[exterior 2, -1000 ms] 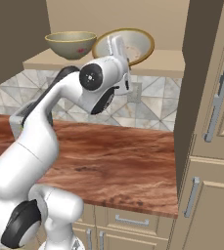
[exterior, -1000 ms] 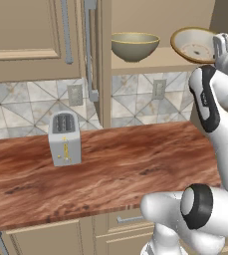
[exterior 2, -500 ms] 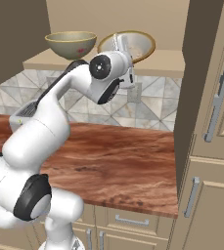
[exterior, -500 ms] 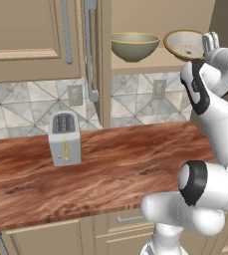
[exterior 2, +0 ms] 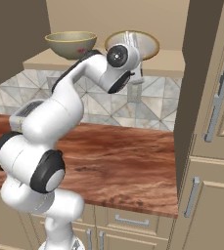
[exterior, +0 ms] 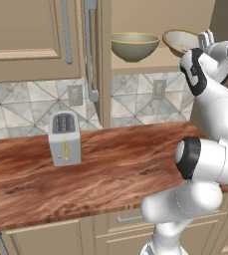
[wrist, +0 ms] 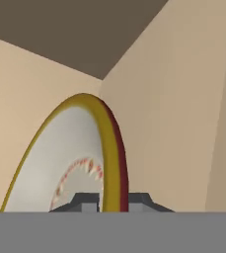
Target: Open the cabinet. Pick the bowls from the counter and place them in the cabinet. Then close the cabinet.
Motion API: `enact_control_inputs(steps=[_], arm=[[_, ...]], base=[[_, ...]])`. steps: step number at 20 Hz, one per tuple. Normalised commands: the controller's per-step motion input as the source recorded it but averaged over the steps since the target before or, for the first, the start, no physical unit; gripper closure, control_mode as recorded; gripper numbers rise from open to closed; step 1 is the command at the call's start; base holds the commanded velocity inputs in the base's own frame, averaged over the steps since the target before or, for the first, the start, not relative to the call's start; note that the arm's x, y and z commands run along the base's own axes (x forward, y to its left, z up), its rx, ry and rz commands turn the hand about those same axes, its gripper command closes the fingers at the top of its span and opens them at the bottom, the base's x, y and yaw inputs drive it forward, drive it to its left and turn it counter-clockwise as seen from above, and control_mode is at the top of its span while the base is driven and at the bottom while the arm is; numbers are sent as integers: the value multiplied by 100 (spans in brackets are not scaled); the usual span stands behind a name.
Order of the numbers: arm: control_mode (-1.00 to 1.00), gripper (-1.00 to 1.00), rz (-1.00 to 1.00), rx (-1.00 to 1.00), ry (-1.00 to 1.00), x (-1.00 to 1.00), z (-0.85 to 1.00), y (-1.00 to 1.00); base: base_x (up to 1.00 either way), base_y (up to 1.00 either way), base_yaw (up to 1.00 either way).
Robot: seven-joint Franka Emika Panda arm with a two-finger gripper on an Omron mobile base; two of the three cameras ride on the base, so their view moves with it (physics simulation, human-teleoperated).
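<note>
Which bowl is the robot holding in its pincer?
The wide, shallow bowl, tilted and pinched by its rim in the pincer. The deep round bowl sits alone, upright on the cabinet shelf.

Both bowls (exterior: 134,46) – inside open cabinet (exterior: 150,62)

Two bowls, one deep bowl (exterior: 134,46) and one shallow bowl (exterior: 181,41), sit in one open cabinet (exterior: 150,62) above one counter (exterior: 110,169) bearing one toaster (exterior: 64,138), with two wall outlets (exterior: 74,94) behind.

The cabinet's beige shelf (exterior: 150,63) bears a deep bowl (exterior: 134,46); the counter (exterior: 115,169) bears a toaster (exterior: 64,138)
</note>
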Motion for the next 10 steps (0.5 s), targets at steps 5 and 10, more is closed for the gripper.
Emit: enact_control_inputs(steps=[5, 10], arm=[[-100, 100, 6, 1, 6, 58, -12, -14], [-100, -100, 2, 0, -4, 20, -3, -1]], base=[[0, 0, 0], [0, 0, 0]])
